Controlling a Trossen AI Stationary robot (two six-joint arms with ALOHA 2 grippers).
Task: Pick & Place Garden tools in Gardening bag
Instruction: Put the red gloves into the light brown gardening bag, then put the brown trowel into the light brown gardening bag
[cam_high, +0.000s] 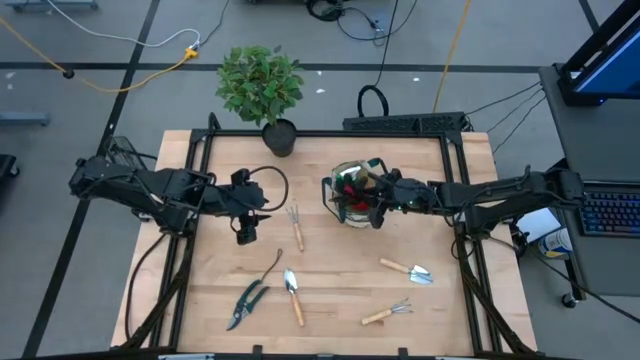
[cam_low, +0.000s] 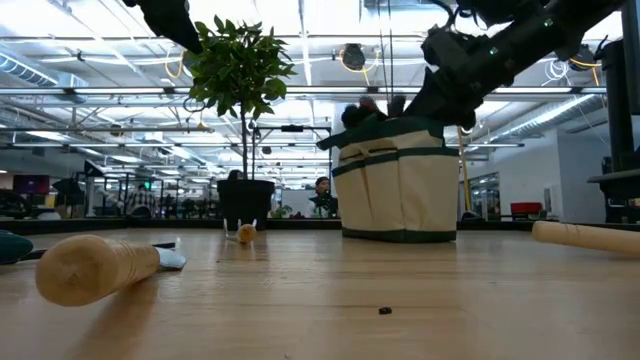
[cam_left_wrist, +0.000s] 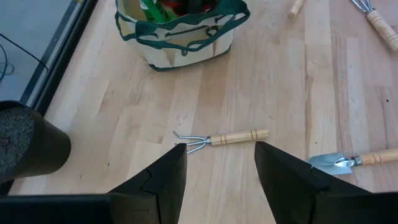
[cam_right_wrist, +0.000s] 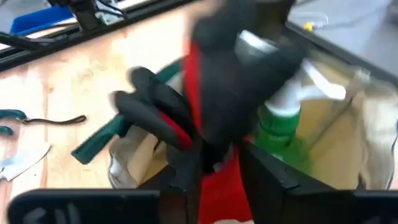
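The bag (cam_high: 355, 195) stands on the surface (cam_high: 330, 300) toward its far edge, a little right of the middle, with red-black gloves (cam_right_wrist: 211, 106) and a green item (cam_right_wrist: 280, 124) showing in its mouth. The right pincer (cam_high: 377, 203) is over the bag's mouth with the gloves between its fingers (cam_right_wrist: 273, 177); the wrist view is blurred, so I cannot tell whether it grips them or has let go. The left pincer (cam_high: 246, 232) hangs left of the middle of the surface, its jaws wide apart and holding nothing, beside the tined end of the fork (cam_high: 296, 228), which lies just left of the bag. Toward the near edge lie the shears (cam_high: 244, 303), their thin strap (cam_high: 270, 268) curving up from them, and a trowel (cam_high: 292, 294) beside them near the middle. Toward the near right corner lie a shovel (cam_high: 408, 269) and, nearer the edge, a rake (cam_high: 386, 312). A potted plant (cam_high: 262, 90) stands at the far edge, left of the bag. In the low view the bag (cam_low: 398, 180) is upright on the boards with the right arm reaching down to its top, and a wooden handle (cam_low: 95, 268) lies close in the foreground.
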